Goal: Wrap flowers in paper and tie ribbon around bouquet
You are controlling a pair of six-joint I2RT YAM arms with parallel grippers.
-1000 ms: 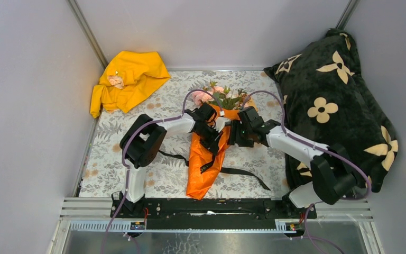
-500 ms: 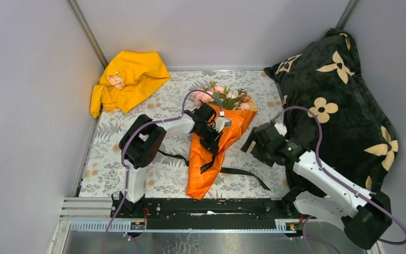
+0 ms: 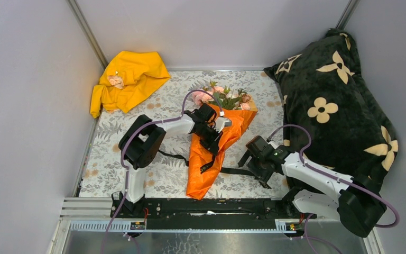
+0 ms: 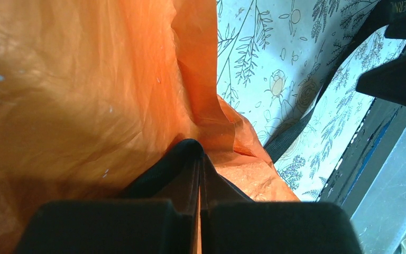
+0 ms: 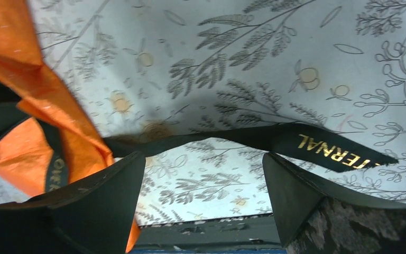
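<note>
1. The bouquet [image 3: 215, 138] lies slanted in the middle of the bench [image 3: 111, 159]. The flowers [image 3: 224, 98] are at its far end, and the narrow tail of the orange paper [image 3: 201, 180] points toward the arm bases.
2. The ribbon [image 3: 241, 171] lies on the printed cloth and crosses the cone. One stretch shows on the cone's left, and the other runs out to the right toward the near edge.
3. The left tool [image 3: 212, 138] reaches in from the left and sits on the middle of the cone. In its wrist view the fingers [image 4: 111, 222] are pressed together, pinching the ribbon between them.
4. The right tool [image 3: 252, 165] is just right of the cone's lower half, apart from the paper and low over the ribbon's right stretch. Its jaws are spread wide and hold nothing. In its wrist view the ribbon, with its gold lettering, spans the gap between the two fingertips. Whether they touch it cannot be told.
5. A yellow garment [image 3: 128, 80] lies crumpled in the far-left corner.
6. A black pillow [image 3: 338, 100] with cream flower shapes lies along the right side, beside the right arm.
</note>
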